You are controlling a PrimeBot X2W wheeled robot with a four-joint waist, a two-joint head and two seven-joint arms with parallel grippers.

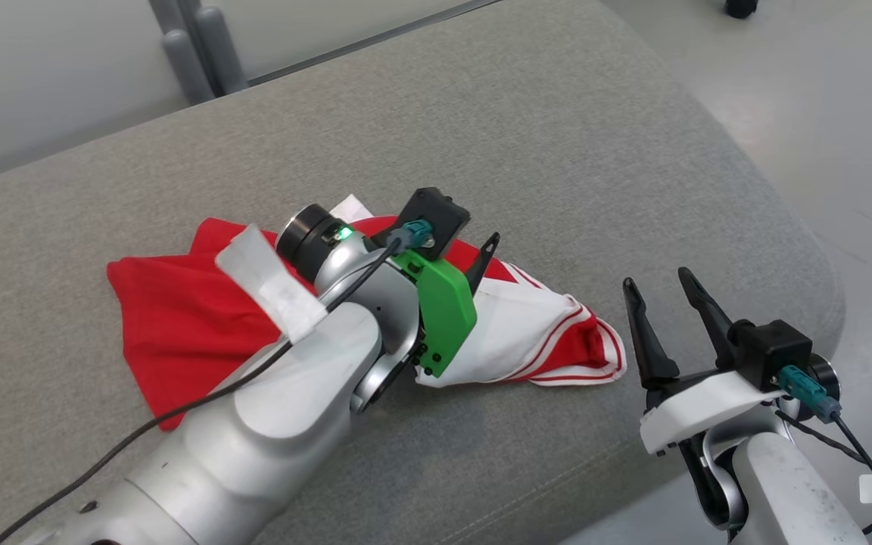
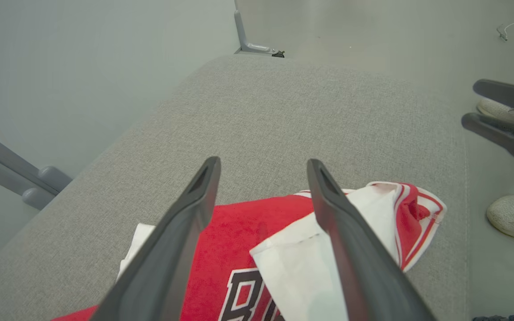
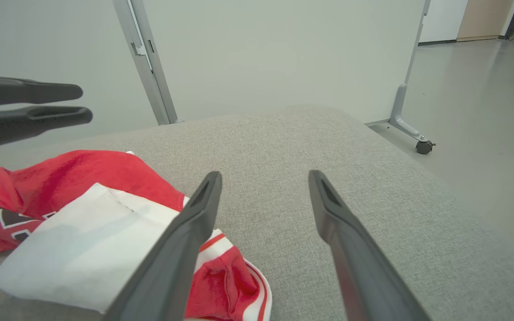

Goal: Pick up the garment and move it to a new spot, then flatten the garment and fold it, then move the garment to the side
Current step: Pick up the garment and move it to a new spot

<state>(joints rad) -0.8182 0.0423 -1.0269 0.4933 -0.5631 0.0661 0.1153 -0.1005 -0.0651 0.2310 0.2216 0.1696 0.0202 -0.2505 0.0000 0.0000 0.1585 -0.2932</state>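
Red garment (image 1: 179, 310) on grey cushion (image 1: 557, 151), pale floor (image 1: 829, 91)

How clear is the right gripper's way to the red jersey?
Probably yes: the right gripper stands open beside the jersey, by its striped end, on the grey cushion, nothing between them. The left gripper hovers over its middle.

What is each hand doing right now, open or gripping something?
Left gripper: open, holding nothing, over the red shirt.
Right gripper: open, holding nothing.
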